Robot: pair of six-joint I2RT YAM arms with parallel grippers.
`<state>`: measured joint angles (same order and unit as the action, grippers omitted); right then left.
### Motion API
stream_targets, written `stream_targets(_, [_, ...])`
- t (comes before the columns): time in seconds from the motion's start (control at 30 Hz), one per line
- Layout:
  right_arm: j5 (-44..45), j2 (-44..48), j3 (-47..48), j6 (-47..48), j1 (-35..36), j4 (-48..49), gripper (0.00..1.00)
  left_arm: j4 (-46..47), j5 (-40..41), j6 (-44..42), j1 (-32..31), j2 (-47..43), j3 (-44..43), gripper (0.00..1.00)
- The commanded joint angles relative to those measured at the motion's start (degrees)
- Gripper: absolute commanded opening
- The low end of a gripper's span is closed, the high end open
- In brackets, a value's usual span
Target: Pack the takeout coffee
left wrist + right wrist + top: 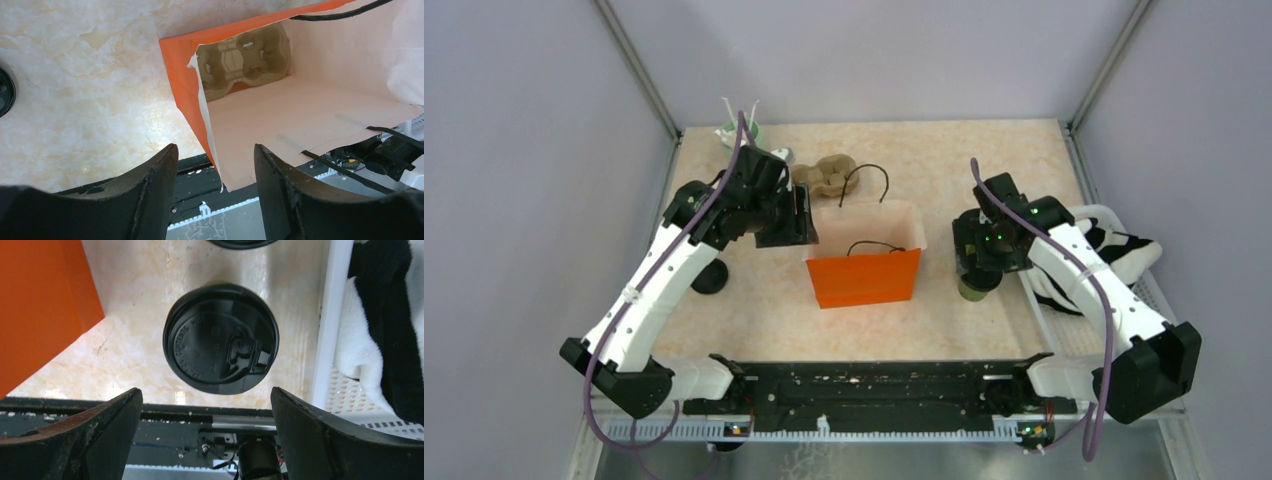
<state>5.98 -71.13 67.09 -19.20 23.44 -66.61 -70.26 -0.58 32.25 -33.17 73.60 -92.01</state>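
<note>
The takeout coffee [976, 290] stands on the table right of the orange paper bag [864, 278], between the bag and the white tray. In the right wrist view I see its round black lid [220, 337] from above. My right gripper [206, 392] hovers over it, open wide and touching nothing. My left gripper [786, 220] is at the bag's near left corner. It is open, and the bag's pale inner wall [280, 120] shows between its fingers, apart from both. A cardboard cup carrier [242, 57] shows inside the bag's mouth.
A white tray [1159, 295] with a black-and-white cloth [1114, 250] sits at the right. A loose black lid [709, 280] lies left of the bag. Behind the bag are a cardboard carrier [824, 175] and a pale-green cup of white sticks [742, 130].
</note>
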Motion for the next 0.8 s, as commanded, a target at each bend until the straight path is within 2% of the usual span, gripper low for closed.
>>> stream_targets(0.0, [5.05, -0.21, -0.86, 0.03, -0.55, 6.44, 0.99, 2.44, -1.06, -0.35, 0.10, -1.65, 0.63, 0.64])
stream_targets(0.1, [6.78, -1.10, -1.05, -0.60, -0.77, 7.38, 0.98, 2.81, -1.34, -0.21, 0.06, -2.09, 1.28, 0.64])
stream_targets(0.33, [4.77, -2.56, -3.93, -0.83, -1.59, 10.27, 0.91, 2.50, -1.11, -0.43, 0.12, -2.48, 1.67, 0.64])
stream_targets(0.6, [5.98, -2.64, -5.45, -0.18, -2.56, 10.73, 0.92, 2.32, -1.09, -0.50, 0.04, -2.90, 2.12, 0.64])
stream_targets(0.77, [5.43, -2.66, -5.80, -0.29, -2.68, 11.18, 0.87, 2.36, -1.20, -0.65, 0.09, -2.81, 2.01, 0.64])
